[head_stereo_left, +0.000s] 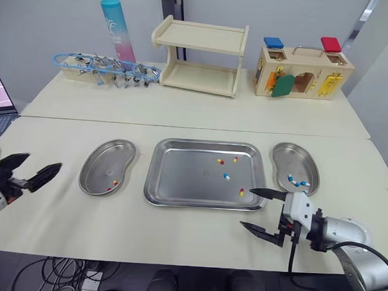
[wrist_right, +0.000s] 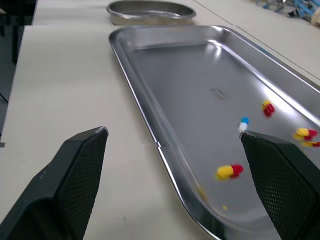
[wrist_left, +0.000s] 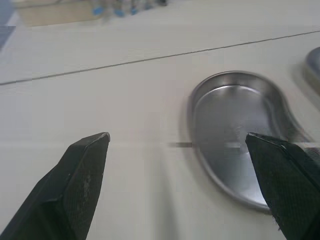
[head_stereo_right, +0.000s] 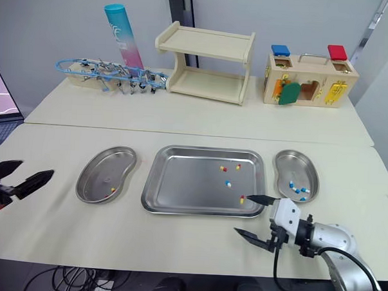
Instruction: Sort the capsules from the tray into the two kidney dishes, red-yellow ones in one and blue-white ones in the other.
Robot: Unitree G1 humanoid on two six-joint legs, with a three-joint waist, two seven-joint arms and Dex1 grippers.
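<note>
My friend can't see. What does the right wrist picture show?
The right gripper, open, hovers at the edge of a metal tray holding a few red-yellow capsules and one blue-white capsule. A kidney dish sits beyond.

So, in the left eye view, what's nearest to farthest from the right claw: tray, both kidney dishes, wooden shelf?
1. Tray, right beside the right claw.
2. Right kidney dish, just past the tray's right edge.
3. Left kidney dish, across the tray on the left.
4. Wooden shelf, far at the back.
</note>
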